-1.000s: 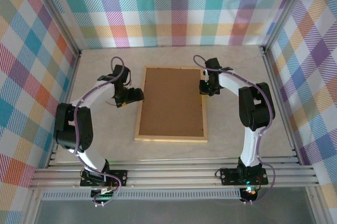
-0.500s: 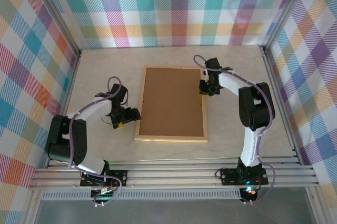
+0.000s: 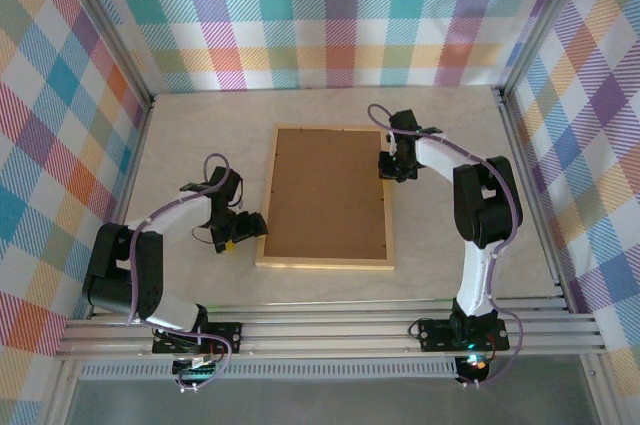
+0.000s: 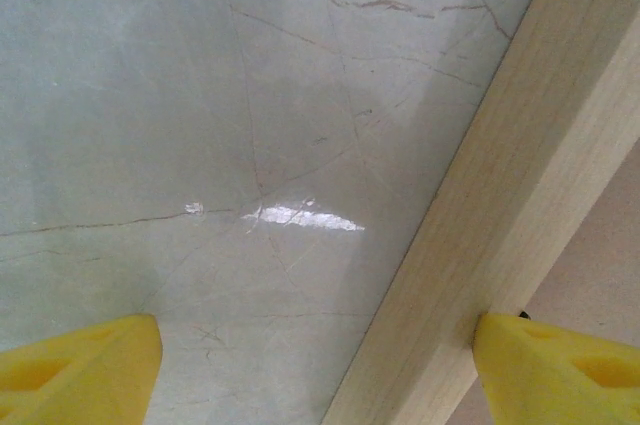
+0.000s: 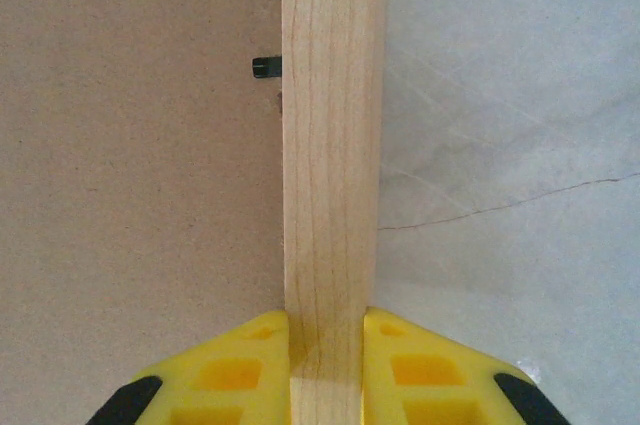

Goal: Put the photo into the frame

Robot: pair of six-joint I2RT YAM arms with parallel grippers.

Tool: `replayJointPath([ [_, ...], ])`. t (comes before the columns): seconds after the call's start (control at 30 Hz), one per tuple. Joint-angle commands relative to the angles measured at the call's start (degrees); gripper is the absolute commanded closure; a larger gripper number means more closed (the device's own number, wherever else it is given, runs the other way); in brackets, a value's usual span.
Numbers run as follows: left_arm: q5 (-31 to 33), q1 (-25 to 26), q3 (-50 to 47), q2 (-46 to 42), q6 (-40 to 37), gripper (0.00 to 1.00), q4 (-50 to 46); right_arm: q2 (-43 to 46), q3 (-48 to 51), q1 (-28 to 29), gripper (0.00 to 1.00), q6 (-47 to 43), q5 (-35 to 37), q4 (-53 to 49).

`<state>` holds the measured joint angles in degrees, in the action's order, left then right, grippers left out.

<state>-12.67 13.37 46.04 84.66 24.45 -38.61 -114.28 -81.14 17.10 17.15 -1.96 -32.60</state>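
- The right gripper [image 5: 327, 330] is clenched on the right rail of the frame [image 5: 333, 145]. If it is pulled unevenly, the frame could be twisted or dragged.
- The left gripper [image 4: 318, 365] is spread wide astride the left rail. If it is closed off-centre, the rail could be skidded across the table [image 4: 180, 95].
- The frame lies back-up, covered by the backing board [image 3: 325, 195]. Whether the photo sits beneath cannot be told, and it could be shaken loose by a lift.

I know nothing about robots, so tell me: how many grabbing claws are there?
2. The left gripper, open, straddles the frame's left rail; the right gripper clamps its right rail.
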Motion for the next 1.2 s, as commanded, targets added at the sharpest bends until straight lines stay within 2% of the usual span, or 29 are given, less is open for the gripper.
replayJointPath([
  [0.0,-1.13,0.60,-0.47,-0.05,0.60,0.18,0.45,-1.81,0.68,1.21,0.81,0.52,-1.76,-3.08],
  [0.63,-1.58,6.10,0.23,9.52,0.64,0.20,3.28,-2.26,0.64,1.24,0.82,0.34,-2.76,-2.96],
  [1.17,5.32,13.67,5.89,18.68,-0.87,0.20,-1.57,-2.44,0.62,1.27,0.82,0.43,-3.05,-3.06],
])
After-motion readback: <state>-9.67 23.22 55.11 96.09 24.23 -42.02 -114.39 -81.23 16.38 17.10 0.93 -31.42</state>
